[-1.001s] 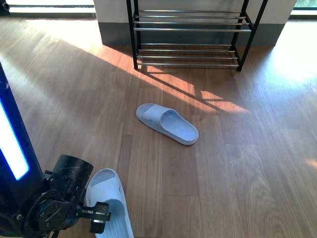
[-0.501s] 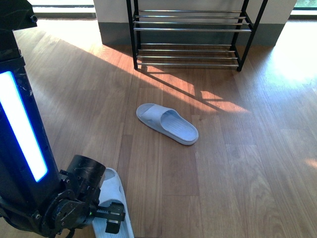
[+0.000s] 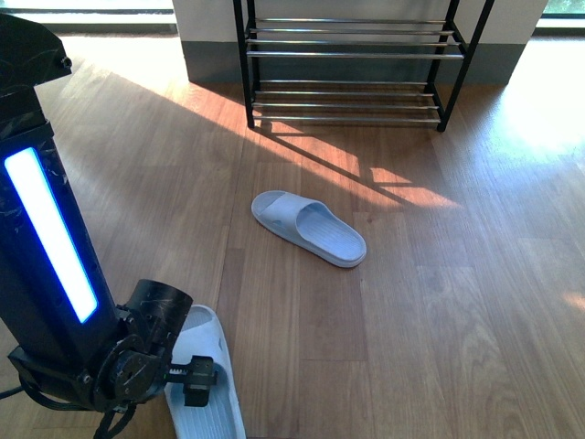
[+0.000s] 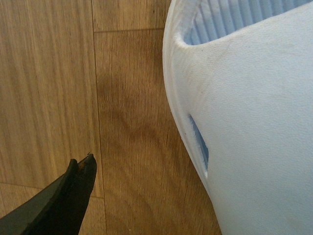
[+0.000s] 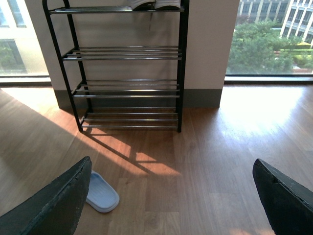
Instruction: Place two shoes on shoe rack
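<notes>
A lived-in room of a home or flat, by all signs: a warm wood-plank floor (image 3: 439, 302), a tiered shoe rack (image 5: 129, 88) against a pale wall (image 5: 205, 44) with grey skirting board (image 5: 200, 98), a pale blue slide (image 3: 309, 229) lying loose on the planks, and tall windows (image 5: 269, 39) – trees (image 5: 249, 54) and multi-storey buildings (image 5: 293, 19) outside

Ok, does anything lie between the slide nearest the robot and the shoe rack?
Only the other slide, lying on the floor roughly midway between the near slide and the shoe rack. The rest of that stretch is bare wood floor.
</notes>
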Available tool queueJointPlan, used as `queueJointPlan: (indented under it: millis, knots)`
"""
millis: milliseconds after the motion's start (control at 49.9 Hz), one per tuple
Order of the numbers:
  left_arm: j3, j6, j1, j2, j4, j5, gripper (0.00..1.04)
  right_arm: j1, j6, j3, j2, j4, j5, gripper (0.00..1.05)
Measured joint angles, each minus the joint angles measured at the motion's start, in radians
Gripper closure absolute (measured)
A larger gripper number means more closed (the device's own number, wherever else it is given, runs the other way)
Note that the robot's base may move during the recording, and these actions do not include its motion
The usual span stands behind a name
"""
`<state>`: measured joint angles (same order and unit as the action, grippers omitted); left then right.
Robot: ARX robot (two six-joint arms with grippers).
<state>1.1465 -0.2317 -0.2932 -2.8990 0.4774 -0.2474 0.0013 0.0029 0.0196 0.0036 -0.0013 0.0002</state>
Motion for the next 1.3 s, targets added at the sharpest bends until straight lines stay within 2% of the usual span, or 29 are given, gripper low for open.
queueJointPlan:
  millis: [60, 260, 461, 541, 621, 1001, 1142, 1302]
  knots:
    - [0.014, 0.0, 0.002, -0.002, 0.0, -0.004, 0.11, 0.0, 0.0, 0.0, 0.0, 0.0, 0.0, 0.09]
    - [0.021, -0.008, 0.004, -0.002, 0.011, -0.019, 0.51, 0.0, 0.0, 0.0, 0.0, 0.0, 0.0, 0.09]
    - [0.014, -0.011, 0.009, -0.002, 0.027, -0.023, 0.76, 0.0, 0.0, 0.0, 0.0, 0.0, 0.0, 0.09]
    - [-0.006, -0.014, 0.022, 0.001, 0.056, -0.04, 0.92, 0.0, 0.0, 0.0, 0.0, 0.0, 0.0, 0.09]
    - [-0.048, -0.017, 0.04, 0.025, 0.092, -0.059, 1.03, 0.0, 0.0, 0.0, 0.0, 0.0, 0.0, 0.09]
    - [-0.352, 0.094, 0.122, 0.481, 0.269, -0.179, 1.03, 0.0, 0.0, 0.0, 0.0, 0.0, 0.0, 0.09]
    - [-0.561, 0.171, 0.129, 0.792, 0.261, -0.231, 1.03, 0.0, 0.0, 0.0, 0.0, 0.0, 0.0, 0.09]
    - [-0.74, 0.207, 0.103, 1.188, 0.147, -0.277, 1.03, 0.0, 0.0, 0.0, 0.0, 0.0, 0.0, 0.09]
